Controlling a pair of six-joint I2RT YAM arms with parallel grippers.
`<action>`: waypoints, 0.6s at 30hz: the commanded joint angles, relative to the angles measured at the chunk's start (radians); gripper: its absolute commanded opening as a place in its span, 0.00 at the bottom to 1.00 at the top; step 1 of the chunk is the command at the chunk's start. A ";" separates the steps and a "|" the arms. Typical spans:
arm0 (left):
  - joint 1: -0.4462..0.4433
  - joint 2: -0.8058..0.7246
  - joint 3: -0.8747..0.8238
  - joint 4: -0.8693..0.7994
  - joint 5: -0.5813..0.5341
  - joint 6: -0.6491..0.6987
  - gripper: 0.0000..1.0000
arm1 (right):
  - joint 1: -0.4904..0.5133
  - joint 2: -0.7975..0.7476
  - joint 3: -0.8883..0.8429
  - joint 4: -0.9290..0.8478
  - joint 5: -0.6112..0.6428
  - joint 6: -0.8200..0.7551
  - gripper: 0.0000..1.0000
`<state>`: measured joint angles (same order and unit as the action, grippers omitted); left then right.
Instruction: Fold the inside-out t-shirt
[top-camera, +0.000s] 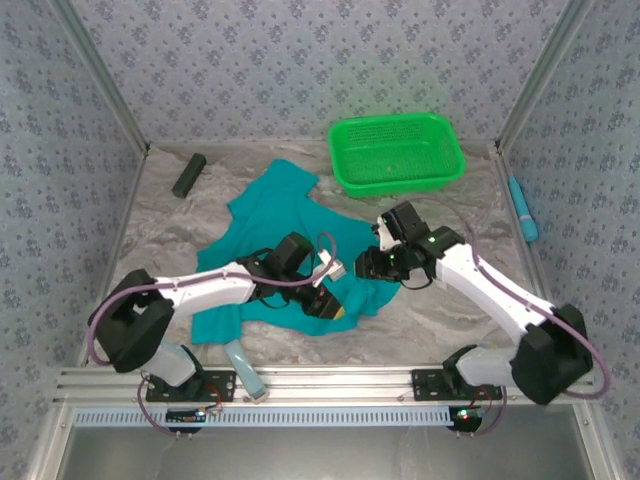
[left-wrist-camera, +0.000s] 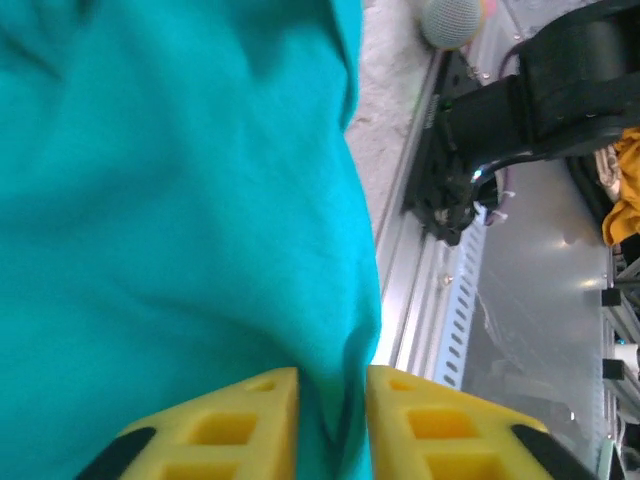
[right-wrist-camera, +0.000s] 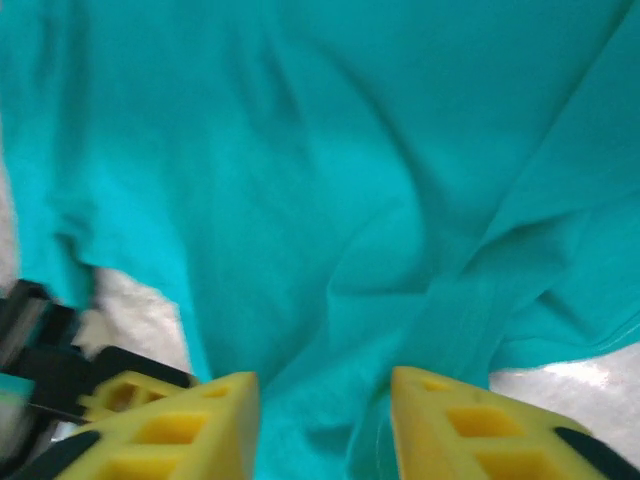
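Flowered blue-grey wallpaper (top-camera: 300, 60) closes in a marbled grey table (top-camera: 450, 310), and the plain teal soft-cloth t-shirt (top-camera: 275, 215) lies rumpled near its middle. It sits close to the bright green plastic mesh basket (top-camera: 398, 187) at the far side.

Both arms reach in over the shirt's near edge. The left gripper (left-wrist-camera: 332, 400) has its yellow fingers close together with a fold of the hem running between them. I cannot tell whether they actually bite the cloth or only flank it. The right gripper (right-wrist-camera: 325, 410) stands with its fingers well apart, straddling a raised ridge of cloth (right-wrist-camera: 300, 150).

To my eye the step is getting a two-handed hold on the near hem, so the shirt can be lifted and spread flat. Doing it well means each side pinches a single layer at the very edge, not a bunched wad. Both should close before either pulls, then draw apart evenly, or the cloth will twist.
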<state>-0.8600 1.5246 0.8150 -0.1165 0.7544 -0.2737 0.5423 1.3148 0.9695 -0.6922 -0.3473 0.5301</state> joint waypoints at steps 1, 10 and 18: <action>0.048 0.056 0.011 -0.065 -0.058 0.003 0.31 | 0.005 0.062 -0.032 -0.004 0.037 -0.059 0.46; 0.073 0.110 0.036 -0.090 -0.271 -0.018 0.34 | -0.176 -0.117 -0.234 0.025 0.081 -0.051 0.56; -0.027 0.086 0.111 -0.087 -0.208 0.093 0.36 | -0.298 0.112 -0.055 0.123 0.275 -0.140 0.52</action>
<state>-0.8284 1.6520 0.8940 -0.1989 0.5110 -0.2573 0.2634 1.3830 0.8398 -0.6174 -0.1917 0.4477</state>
